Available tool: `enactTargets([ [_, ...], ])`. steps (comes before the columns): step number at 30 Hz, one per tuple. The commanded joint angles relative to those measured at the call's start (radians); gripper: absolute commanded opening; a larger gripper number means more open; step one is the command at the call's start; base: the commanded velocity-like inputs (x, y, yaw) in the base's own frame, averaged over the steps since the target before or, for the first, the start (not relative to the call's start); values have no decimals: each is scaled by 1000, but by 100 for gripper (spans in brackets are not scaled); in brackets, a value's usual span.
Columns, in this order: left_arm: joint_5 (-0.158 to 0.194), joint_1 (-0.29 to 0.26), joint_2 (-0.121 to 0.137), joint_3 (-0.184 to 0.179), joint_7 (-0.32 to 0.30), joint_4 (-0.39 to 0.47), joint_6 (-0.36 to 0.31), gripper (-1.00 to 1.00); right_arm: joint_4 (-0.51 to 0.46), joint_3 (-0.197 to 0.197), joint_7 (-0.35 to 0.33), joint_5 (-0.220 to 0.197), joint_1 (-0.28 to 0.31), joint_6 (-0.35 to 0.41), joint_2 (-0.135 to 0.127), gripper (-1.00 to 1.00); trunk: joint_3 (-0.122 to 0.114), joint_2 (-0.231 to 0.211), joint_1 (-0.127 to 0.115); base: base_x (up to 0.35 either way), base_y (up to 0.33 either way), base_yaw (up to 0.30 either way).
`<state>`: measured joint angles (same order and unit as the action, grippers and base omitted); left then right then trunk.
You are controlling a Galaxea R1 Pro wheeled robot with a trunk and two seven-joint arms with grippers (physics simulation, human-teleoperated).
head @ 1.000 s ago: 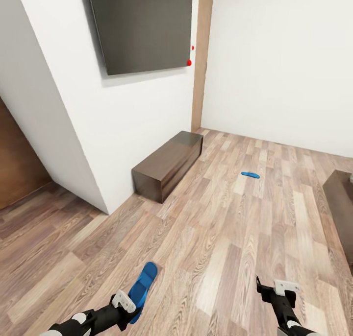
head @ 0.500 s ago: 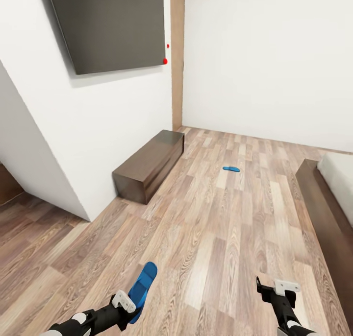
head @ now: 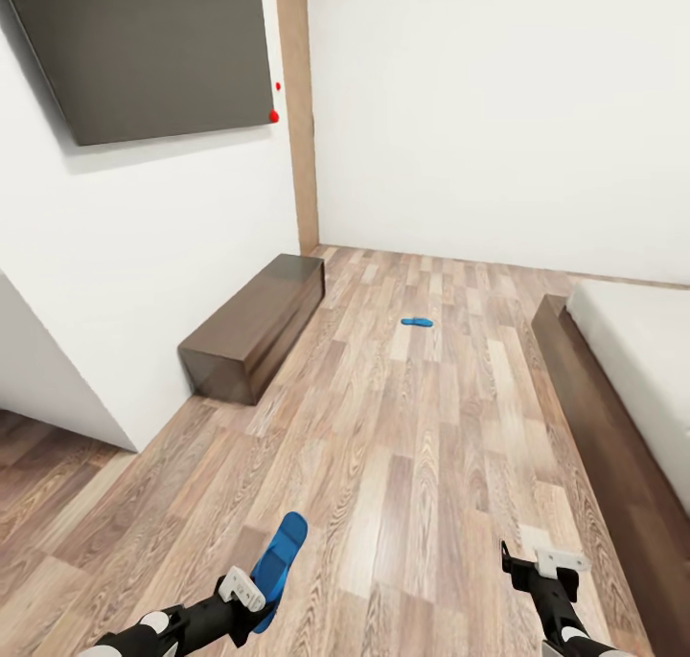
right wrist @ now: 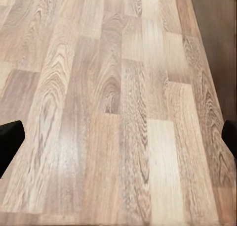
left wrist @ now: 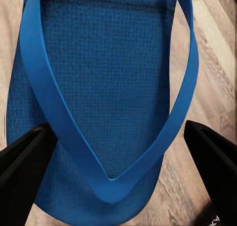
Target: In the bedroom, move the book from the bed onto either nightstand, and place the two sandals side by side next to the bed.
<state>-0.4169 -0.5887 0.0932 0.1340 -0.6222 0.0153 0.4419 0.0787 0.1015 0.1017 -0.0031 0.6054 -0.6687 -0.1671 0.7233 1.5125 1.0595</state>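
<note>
Your left gripper has 1 blue sandal clamped between its 2 black fingers, which press on the strap's 2 outer sides at the toe end; the rest of the sandal juts forward above the wood-plank floor. Its footbed is finely dimpled, crossed by a smooth V-shaped strap. Your right gripper holds nothing, its jaws spread wide over bare planks. The second sandal lies flat on the floor well ahead, between the long dark brown bench against the white wall and the bed, whose dark wooden frame edges a pale mattress.
</note>
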Motion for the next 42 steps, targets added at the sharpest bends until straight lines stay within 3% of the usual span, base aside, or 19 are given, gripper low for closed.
enactTargets([
  [1,-10,0,0,9,-2,0,4,-100,4,6,-2,0,2,-6,0,100,1,0,0,0,0,-261],
  [11,-10,0,0,9,-2,0,4,-100,4,6,-2,0,2,-6,0,100,6,0,0,0,0,-261],
  [18,-11,3,-16,8,-13,0,-9,-100,4,6,-2,0,2,-6,0,100,8,0,0,0,0,-115],
  [24,-13,55,-46,7,-14,0,-68,-100,5,6,-1,0,1,-6,1,100,8,0,0,0,0,-4],
  [33,-11,74,-46,9,-11,0,-74,-100,5,6,-3,0,1,-5,1,100,8,0,0,0,0,-133],
  [35,-9,99,-41,11,-5,2,-73,-100,6,6,-3,0,1,-5,1,100,8,0,0,0,0,-273],
  [39,5,111,8,19,18,3,-70,-100,6,6,-2,0,1,-5,1,100,8,0,0,0,0,-279],
  [42,61,113,24,52,111,4,-68,-100,6,6,-2,0,1,-5,1,100,8,0,0,0,0,-281],
])
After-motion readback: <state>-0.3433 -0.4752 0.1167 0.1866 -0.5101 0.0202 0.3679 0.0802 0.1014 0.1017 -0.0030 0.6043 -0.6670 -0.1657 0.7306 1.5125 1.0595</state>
